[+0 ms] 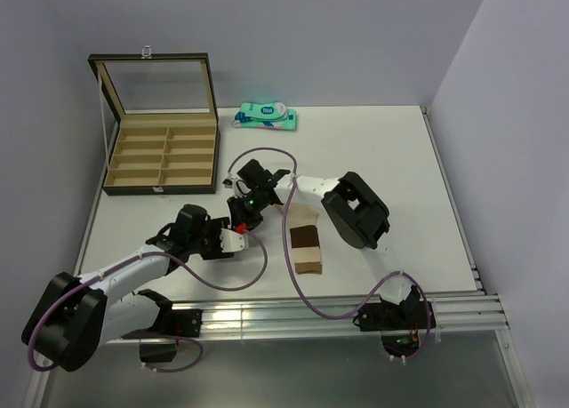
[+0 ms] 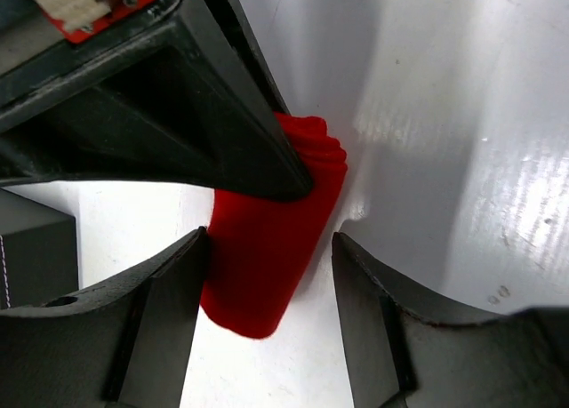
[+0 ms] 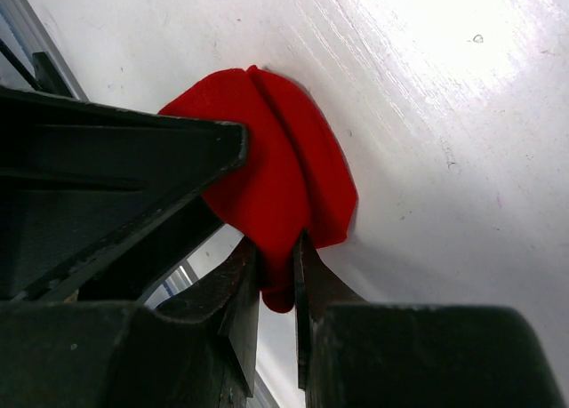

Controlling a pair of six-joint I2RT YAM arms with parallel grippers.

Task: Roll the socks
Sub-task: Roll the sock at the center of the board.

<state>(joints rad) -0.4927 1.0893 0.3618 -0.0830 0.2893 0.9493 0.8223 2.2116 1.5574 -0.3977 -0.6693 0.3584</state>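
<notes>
We see the red sock [image 1: 239,227] near the middle of the white desk [image 1: 400,177], bunched into a small folded wad, both arms on it. The right tool [image 1: 244,211] comes in from the far side; the right wrist view shows this right tool [image 3: 276,248] narrow, its two fingertips [image 3: 242,288] pinching a lower edge of the red sock [image 3: 284,177], with fabric layers fanning out above the pinch. The left tool [image 1: 233,239] comes in from the near left. In the left wrist view the left tool [image 2: 271,241] stands wide, fingers either side of the red sock [image 2: 267,248]: the left finger [image 2: 160,319] is right against the cloth, and the right one shows a thin gap of desk. It is not clamped on anything. A dark finger of the right tool lies across the top of the sock there. The beige sock [image 1: 308,248] lies flat just right of the tools, with a brown patch and bands, untouched by either tool. At the far edge sits a teal-and-white packet [image 1: 265,116] with a blue logo, writing too small to read. Far left is a compartment box [image 1: 160,190] with its glass lid [image 1: 151,60] standing open; a small label on its near wall is unreadable. No cartoon patch shows on the red sock in any view.
</notes>
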